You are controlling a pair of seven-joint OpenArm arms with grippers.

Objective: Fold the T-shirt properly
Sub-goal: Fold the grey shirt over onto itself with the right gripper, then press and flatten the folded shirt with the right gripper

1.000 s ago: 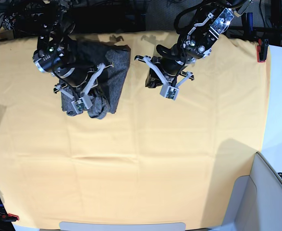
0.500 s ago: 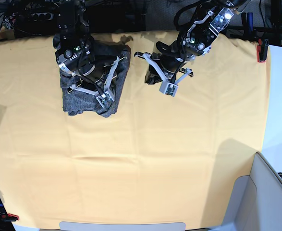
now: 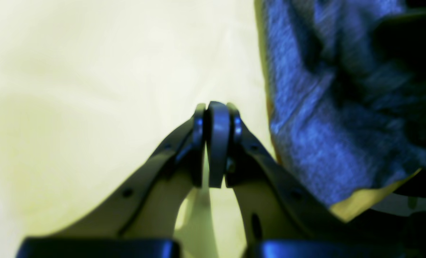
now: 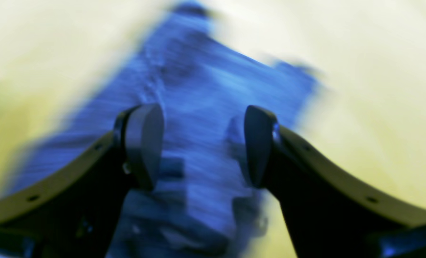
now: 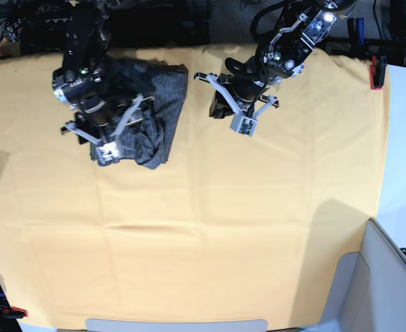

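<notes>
under the right claw point(image 4: 202, 143), jaws spread and holding nothing, lies the folded shirt point(image 5: 158, 104) on the yellow cloth point(image 5: 203, 228); the left claw point(image 3: 216, 143), off beside it, is pinched closed, empty.

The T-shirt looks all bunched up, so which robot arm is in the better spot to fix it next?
Probably the right arm. Its gripper hangs over the T-shirt with jaws open. The left gripper is shut, off to the side above the yellow cloth.
</notes>
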